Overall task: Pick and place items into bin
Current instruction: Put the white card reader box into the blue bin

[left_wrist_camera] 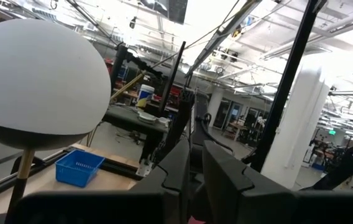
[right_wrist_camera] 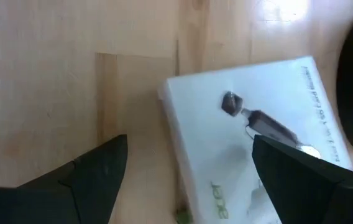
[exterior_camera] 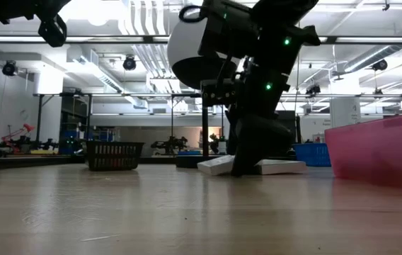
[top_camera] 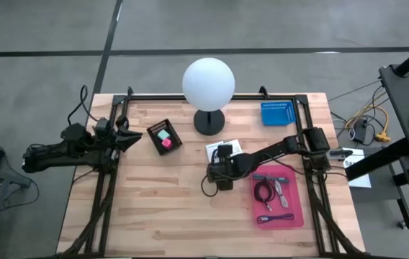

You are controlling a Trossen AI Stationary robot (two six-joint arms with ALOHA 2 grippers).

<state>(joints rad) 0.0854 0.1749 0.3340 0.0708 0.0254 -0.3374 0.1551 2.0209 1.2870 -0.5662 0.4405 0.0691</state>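
My right gripper is low over the white printed card, which lies flat on the table in front of the globe lamp's base. In the right wrist view the gripper is open; one finger stands over bare wood and the other over the card. The pink bin holds a dark coiled cable, a bundled light grey cable and a purple cord. A small black basket holds the green and pink blocks. My left gripper waits shut at the table's left edge, raised. My right gripper comes at the card's near-left corner from above, pointing down, with its fingers astride the card's edge. In the low view a finger reaches down to card level, but I cannot tell whether it touches the card.
The white globe lamp on its black base stands just beyond the card. A small blue basket sits at the far right. Black frame rails run along the table's edges. Bare wood lies in the near left part.
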